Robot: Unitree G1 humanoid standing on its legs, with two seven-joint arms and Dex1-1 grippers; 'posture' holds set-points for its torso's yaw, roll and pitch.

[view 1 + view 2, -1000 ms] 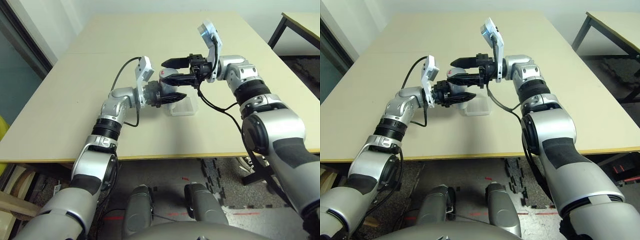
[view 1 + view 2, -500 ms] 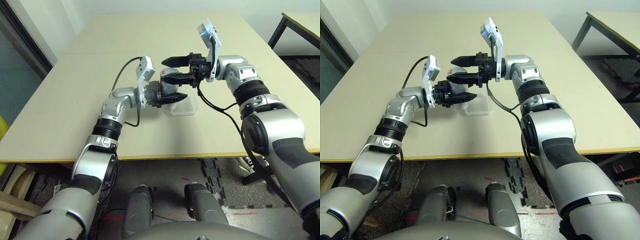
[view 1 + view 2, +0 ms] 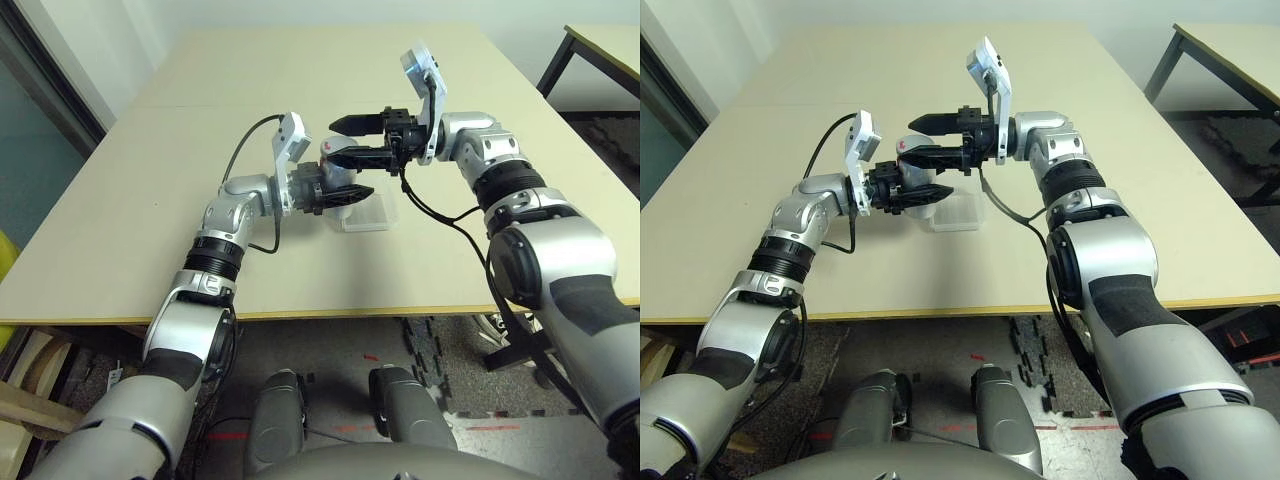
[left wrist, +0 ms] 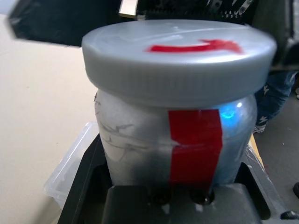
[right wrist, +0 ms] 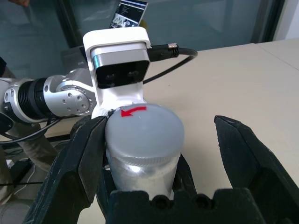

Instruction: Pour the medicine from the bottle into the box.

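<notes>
My left gripper (image 3: 345,180) is shut on the bottle (image 4: 140,149), a silvery-white cylinder with a red stripe, and holds it well above the table. Its round white cap (image 5: 144,128) with a red arrow is on. The open right gripper (image 3: 333,139) reaches in from the right, one finger on each side of the cap. One of its fingers (image 5: 88,149) lies against the cap's side and the other stands apart. The clear plastic box (image 3: 365,215) sits on the table under and just right of the bottle. The medicine is hidden.
The beige table (image 3: 200,120) stretches wide to the left and far side. The left wrist's white camera block (image 5: 119,60) and its cable sit to the left of the bottle. A second table (image 3: 600,40) stands at the far right.
The right gripper has shifted slightly to the right at the cap. The left gripper and the bottle have held still.
</notes>
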